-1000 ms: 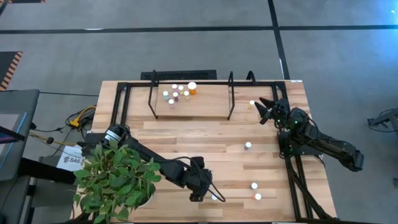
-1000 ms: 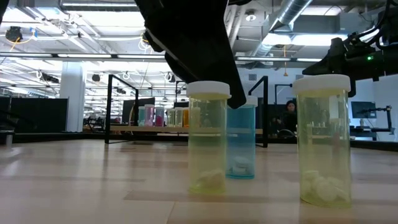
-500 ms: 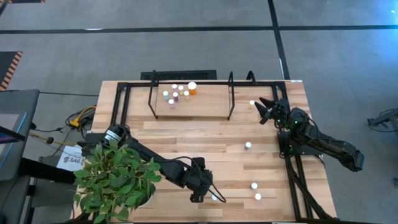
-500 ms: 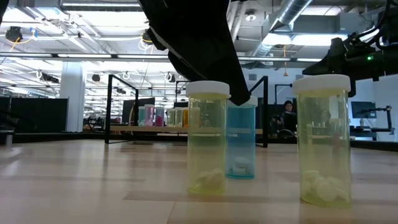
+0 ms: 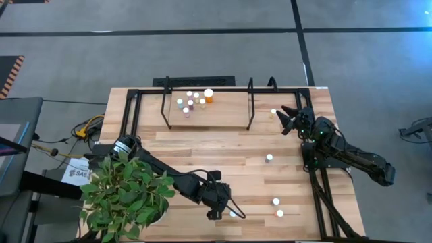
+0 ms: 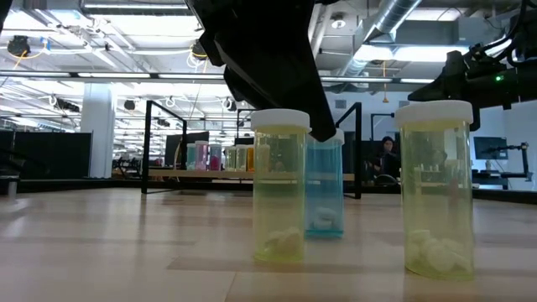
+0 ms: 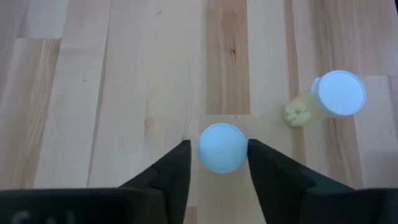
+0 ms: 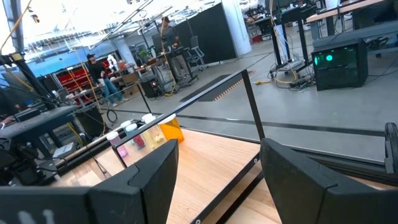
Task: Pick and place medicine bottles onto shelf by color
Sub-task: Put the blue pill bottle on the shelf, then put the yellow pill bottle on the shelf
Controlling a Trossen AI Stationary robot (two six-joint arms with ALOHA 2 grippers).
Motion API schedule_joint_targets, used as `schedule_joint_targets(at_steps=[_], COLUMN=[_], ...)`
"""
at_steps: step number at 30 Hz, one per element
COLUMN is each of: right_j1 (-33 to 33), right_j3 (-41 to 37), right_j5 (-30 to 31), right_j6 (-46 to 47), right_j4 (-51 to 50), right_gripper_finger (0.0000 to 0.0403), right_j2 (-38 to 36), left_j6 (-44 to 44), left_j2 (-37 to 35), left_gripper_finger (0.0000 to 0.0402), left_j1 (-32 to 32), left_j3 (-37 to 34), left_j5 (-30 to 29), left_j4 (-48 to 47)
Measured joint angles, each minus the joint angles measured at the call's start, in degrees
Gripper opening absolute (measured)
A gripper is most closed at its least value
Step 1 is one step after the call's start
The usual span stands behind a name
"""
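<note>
The shelf (image 5: 206,106) stood along the far edge of the counter (image 5: 202,152), and everything else is placed from it. On its wood board, between the two upright black loops, a cluster of medicine bottles (image 5: 194,101) stood close together, the larger orange bottle (image 5: 208,95) at the cluster's right end. Well away from the shelf, at the counter's near edge, the left gripper (image 5: 229,213) was down over a teal bottle (image 6: 324,189), its jaws drawn in narrow against the pale cap (image 7: 222,147) on both sides. In the low view that bottle's base sat on the wood. A yellowish bottle (image 7: 329,99) stood just beside it, apart from the fingers (image 7: 171,174), and another yellowish bottle (image 6: 435,189) stood farther right along the near edge. One more bottle (image 5: 268,158) stood alone between the shelf and those near ones. The right gripper (image 5: 285,116) hung just off the shelf's right end loop, jaws wide, holding nothing.
</note>
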Motion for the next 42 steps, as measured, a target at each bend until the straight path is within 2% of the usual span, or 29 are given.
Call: schedule_joint_targets(at_steps=[9,28,33,37,42], right_j1=[0.00,0.01,0.01,-0.01,0.00], right_j3=[0.00,0.00,0.00,0.00,0.00], right_j5=[0.00,0.01,0.01,0.01,0.00], right_j6=[0.01,0.00,0.01,0.02,0.00], right_j4=[0.00,0.00,0.00,0.00,0.00], right_gripper_finger=[0.0249,0.0249,0.0249,0.0249,0.0249], right_j2=[0.01,0.01,0.00,0.01,-0.01], left_j6=[-0.62,-2.86,-5.81,-7.27,-7.30], left_j2=[0.00,0.07,0.07,0.07,0.07], left_gripper_finger=[0.0095,0.0079,0.0104,0.0147,0.0207], left_j1=[0.02,0.00,0.45,0.72,0.72], left_j3=[0.11,0.09,0.09,0.07,0.14], left_j5=[1.85,1.47,4.95,6.15,4.56], left_j4=[0.17,0.14,0.20,0.21,0.29])
